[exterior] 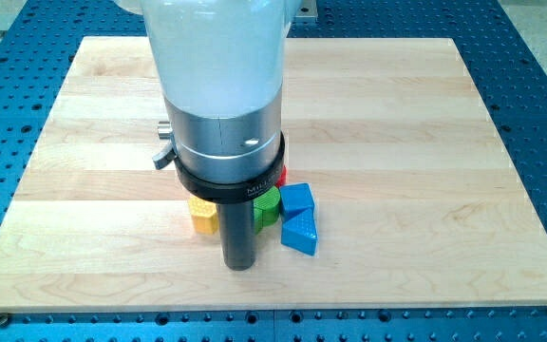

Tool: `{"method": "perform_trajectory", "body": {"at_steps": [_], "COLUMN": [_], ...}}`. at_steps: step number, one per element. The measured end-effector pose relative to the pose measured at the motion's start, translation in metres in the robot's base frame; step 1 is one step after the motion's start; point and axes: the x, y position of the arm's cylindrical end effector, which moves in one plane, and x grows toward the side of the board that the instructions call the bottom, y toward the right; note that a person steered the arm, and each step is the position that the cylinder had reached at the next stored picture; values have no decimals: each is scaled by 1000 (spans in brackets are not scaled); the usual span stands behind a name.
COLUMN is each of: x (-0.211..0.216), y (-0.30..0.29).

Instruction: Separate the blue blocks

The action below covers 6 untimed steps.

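Our tip (240, 265) rests on the wooden board (397, 142), bare and clamped on nothing. Just to its right in the view lie two blue blocks, touching: a blue block (297, 199) above and a blue triangular block (301, 232) below. A green block (268, 205), yellow block (203, 216) and what may be a red block (281, 177) peek from behind the arm.
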Motion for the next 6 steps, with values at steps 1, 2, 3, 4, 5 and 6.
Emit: {"method": "perform_trajectory", "body": {"at_steps": [1,2,3,4,5,6], "x": [35,34,9,6,-8,-34], "y": [5,37,54,72,84,85]}}
